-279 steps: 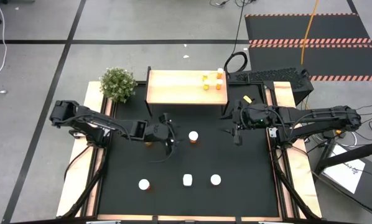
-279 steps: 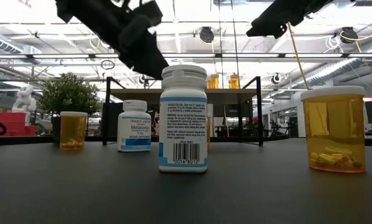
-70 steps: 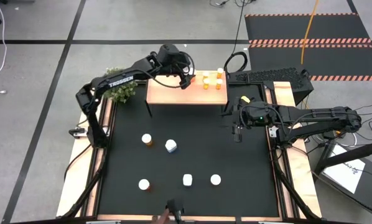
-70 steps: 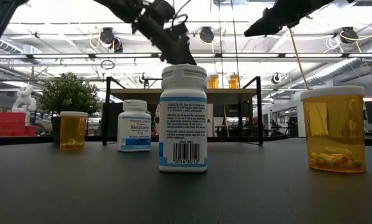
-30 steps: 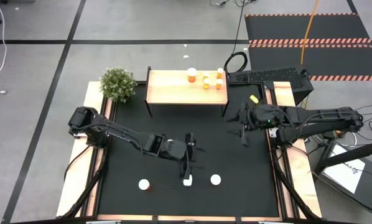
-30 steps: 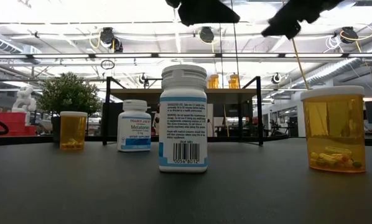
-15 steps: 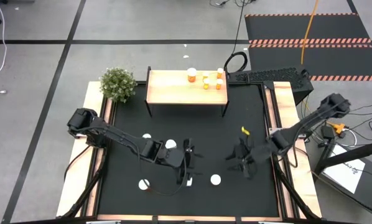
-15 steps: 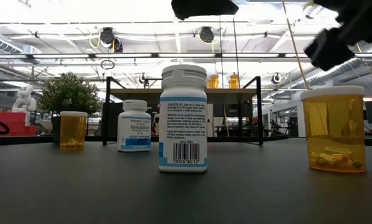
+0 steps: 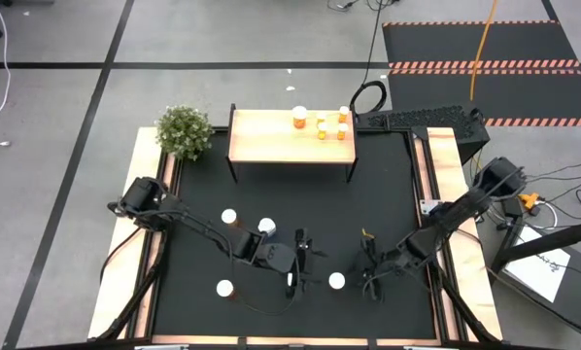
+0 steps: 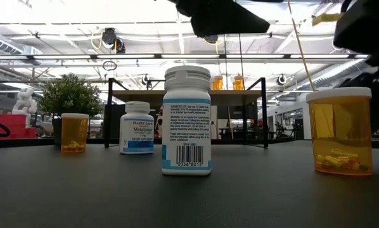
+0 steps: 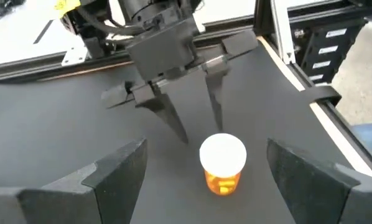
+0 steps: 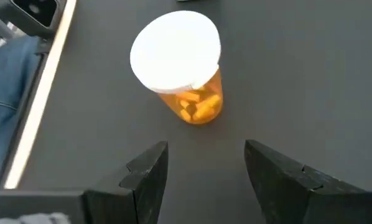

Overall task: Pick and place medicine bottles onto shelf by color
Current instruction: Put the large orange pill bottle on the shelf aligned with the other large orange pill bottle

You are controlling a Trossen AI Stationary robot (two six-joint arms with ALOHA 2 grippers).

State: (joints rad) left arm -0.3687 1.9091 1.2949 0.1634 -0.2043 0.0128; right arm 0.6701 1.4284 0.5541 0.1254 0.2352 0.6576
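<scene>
The shelf (image 9: 271, 141) stands at the table's far side, with four orange bottles (image 9: 322, 123) on its right part and a larger one near its middle. On the mat stand an orange bottle with a white cap (image 9: 337, 281), a white bottle (image 9: 290, 282), another white one (image 9: 266, 227) and two more orange ones (image 9: 229, 217) (image 9: 224, 288). My left gripper (image 9: 308, 264) is open just left of the capped orange bottle (image 11: 223, 163), above the white bottle. My right gripper (image 9: 366, 270) is open just right of the same bottle (image 12: 180, 62), its fingers (image 12: 145, 171) short of it.
A potted plant (image 9: 185, 130) stands at the far left corner beside the shelf. Pale wooden rails (image 9: 116, 282) run along both sides of the black mat. The two grippers face each other across the orange bottle, close together (image 11: 173, 106). The mat's middle right lies bare.
My right gripper has swung from the table's right side near the shelf toward the near edge and down, to the capped orange bottle. My left gripper has shifted a little toward the near edge, staying by the white and orange bottles. One orange bottle has moved from the mat to the shelf.
</scene>
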